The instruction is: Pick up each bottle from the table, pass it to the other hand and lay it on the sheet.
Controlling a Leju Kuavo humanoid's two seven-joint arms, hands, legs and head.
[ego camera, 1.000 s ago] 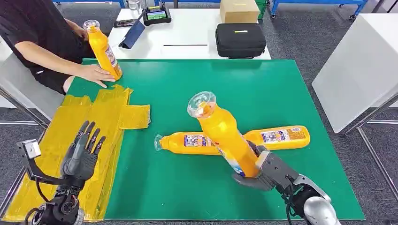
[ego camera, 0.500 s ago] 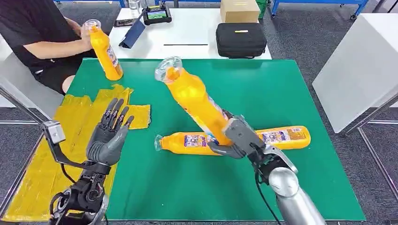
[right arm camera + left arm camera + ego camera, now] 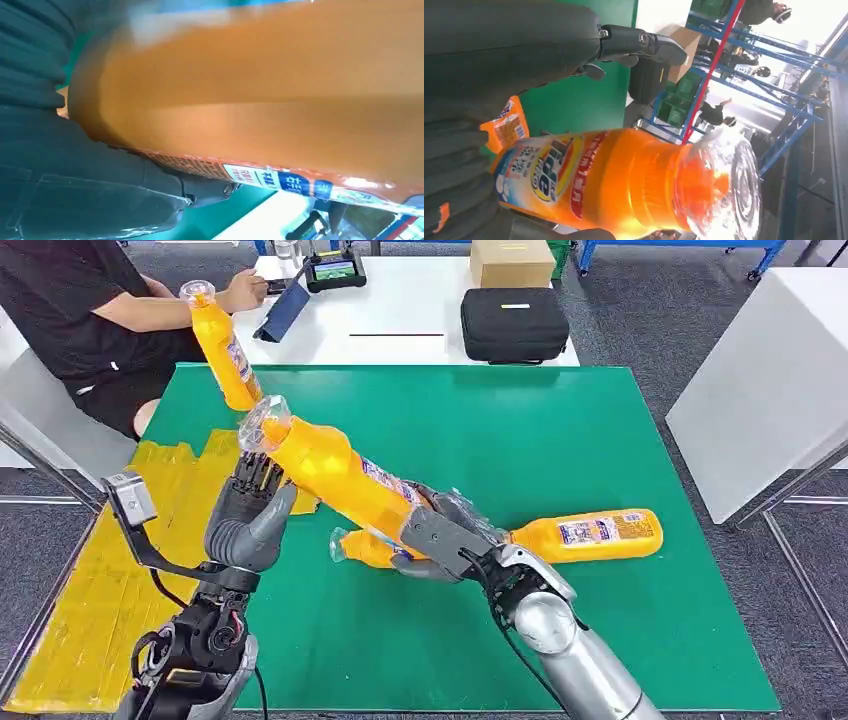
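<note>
Presently, item by item: green mat [image 3: 560,430] over the table, bearing the bottles; risk here is the mat's near left area, over which a dropped bottle would fall and roll. Yellow sheet [image 3: 110,570] along the mat's left side, crumpled and taped in strips, the place where bottles are to be laid; its wrinkles could let a round bottle roll. Held orange bottle [image 3: 335,475], tilted, clear cap toward the left hand, base in the right hand [image 3: 440,535], whose fingers are wrapped about its lower end; held so far from its middle, the bottle could lever out if that grip eases early. Left hand [image 3: 250,520], raised with fingers spread just under the bottle's neck and holding nothing; whether it touches the bottle I cannot tell. Should it close on the tapered neck, slip seems likely. Two orange bottles lying on the mat, one under the right hand [image 3: 365,548], one beyond it [image 3: 590,532]; a fall could strike them. Fourth orange bottle [image 3: 225,345], upright at the far left corner, beside a seated person [image 3: 70,310], well apart from the handover.
</note>
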